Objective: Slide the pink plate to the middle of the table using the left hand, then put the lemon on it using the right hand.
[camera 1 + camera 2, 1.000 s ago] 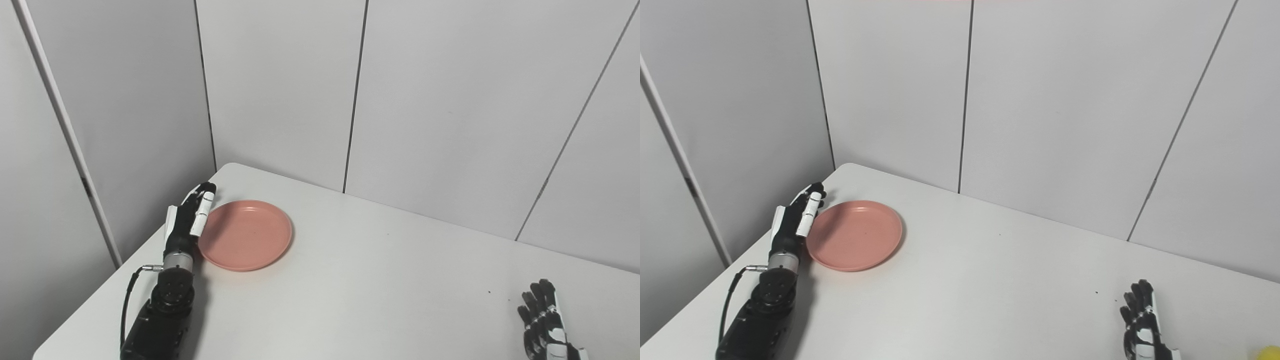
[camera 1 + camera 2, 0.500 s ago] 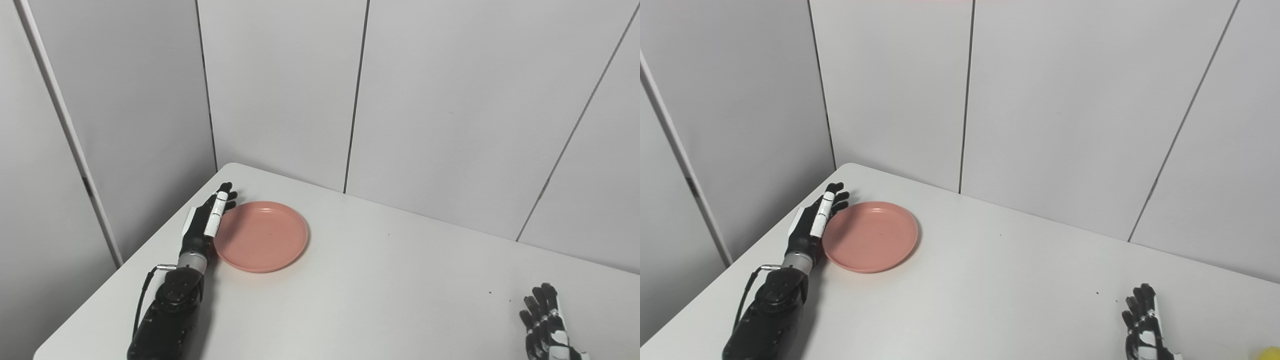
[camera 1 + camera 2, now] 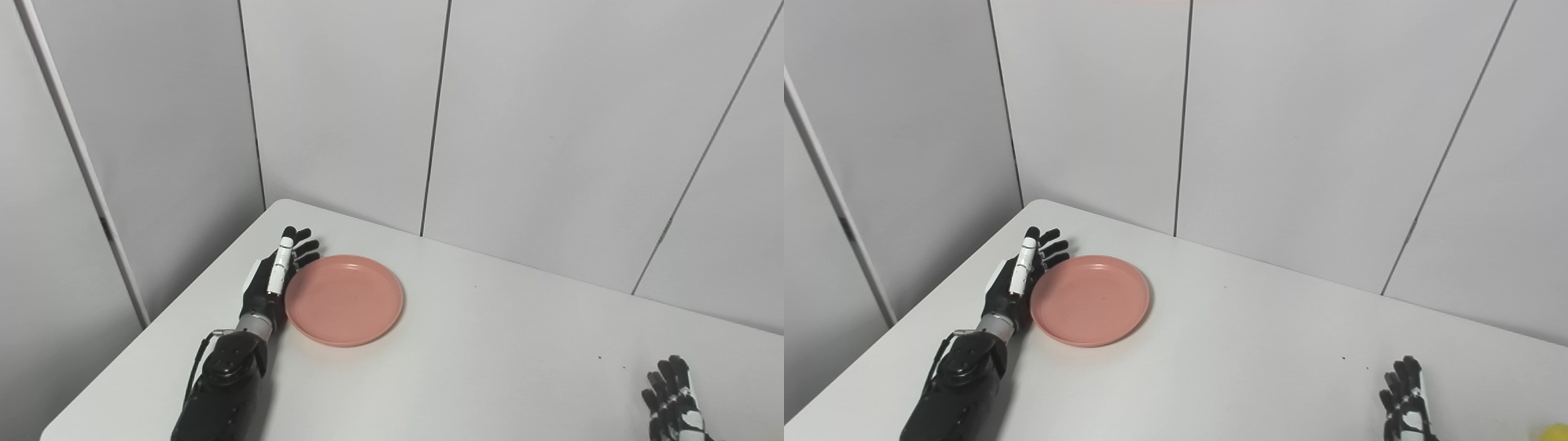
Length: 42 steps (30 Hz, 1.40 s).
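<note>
The pink plate (image 3: 345, 299) lies flat on the white table (image 3: 478, 367), left of its middle. My left hand (image 3: 274, 277) is open, held edge-on with fingers stretched, pressed against the plate's left rim. My right hand (image 3: 1407, 404) rests open at the bottom right, fingers pointing up, partly cut off by the picture's edge. A sliver of the yellow lemon (image 3: 1553, 432) shows at the bottom right corner in the right eye view only, to the right of the right hand.
Grey wall panels (image 3: 343, 110) enclose the table at the back and left. The table's rounded far-left corner (image 3: 282, 205) lies just behind the left hand. A small dark speck (image 3: 599, 358) marks the table near the right hand.
My left hand has pushed the pink plate to the right, toward the table's middle, and its fingers have spread a little. The right hand has sunk slightly lower in the picture.
</note>
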Each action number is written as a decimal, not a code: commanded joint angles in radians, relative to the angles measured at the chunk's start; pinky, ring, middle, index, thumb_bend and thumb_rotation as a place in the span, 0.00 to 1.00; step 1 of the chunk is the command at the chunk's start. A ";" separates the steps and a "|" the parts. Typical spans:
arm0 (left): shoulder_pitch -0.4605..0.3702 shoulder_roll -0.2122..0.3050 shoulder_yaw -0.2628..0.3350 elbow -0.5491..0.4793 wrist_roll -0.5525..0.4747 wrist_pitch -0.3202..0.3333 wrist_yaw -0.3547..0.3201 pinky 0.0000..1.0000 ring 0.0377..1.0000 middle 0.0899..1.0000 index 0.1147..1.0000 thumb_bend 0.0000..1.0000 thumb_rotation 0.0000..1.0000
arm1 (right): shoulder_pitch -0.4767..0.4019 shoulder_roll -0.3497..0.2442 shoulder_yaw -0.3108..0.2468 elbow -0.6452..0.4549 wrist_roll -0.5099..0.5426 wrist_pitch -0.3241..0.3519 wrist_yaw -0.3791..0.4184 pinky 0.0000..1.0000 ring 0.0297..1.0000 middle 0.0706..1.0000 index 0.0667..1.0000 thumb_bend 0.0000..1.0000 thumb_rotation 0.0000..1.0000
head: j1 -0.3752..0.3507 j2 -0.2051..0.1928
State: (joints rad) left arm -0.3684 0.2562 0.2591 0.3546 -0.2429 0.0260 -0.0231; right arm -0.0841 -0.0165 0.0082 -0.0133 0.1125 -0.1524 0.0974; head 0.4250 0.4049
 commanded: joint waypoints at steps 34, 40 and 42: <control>-0.032 -0.186 -0.181 -0.071 0.079 0.024 -0.025 0.90 0.88 0.86 0.86 0.71 1.00 | -0.019 -0.002 -0.013 -0.065 -0.010 0.040 -0.016 1.00 1.00 1.00 1.00 0.66 0.98 | -0.061 0.074; -0.023 -0.208 -0.210 -0.105 0.079 0.034 -0.028 0.87 0.87 0.86 0.85 0.69 1.00 | -0.029 0.001 -0.015 -0.015 -0.026 -0.013 -0.018 1.00 1.00 1.00 1.00 0.69 0.98 | -0.142 0.116; -0.022 -0.218 -0.218 -0.110 0.087 0.028 -0.019 0.87 0.86 0.85 0.84 0.68 1.00 | -0.034 0.003 -0.014 0.003 -0.032 -0.034 -0.021 1.00 1.00 1.00 1.00 0.69 0.97 | -0.169 0.129</control>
State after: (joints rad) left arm -0.3710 0.0603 0.0621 0.2720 -0.1694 0.0616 -0.0317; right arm -0.0870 -0.0182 -0.0003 -0.0084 0.0841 -0.1134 0.0793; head 0.2565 0.5322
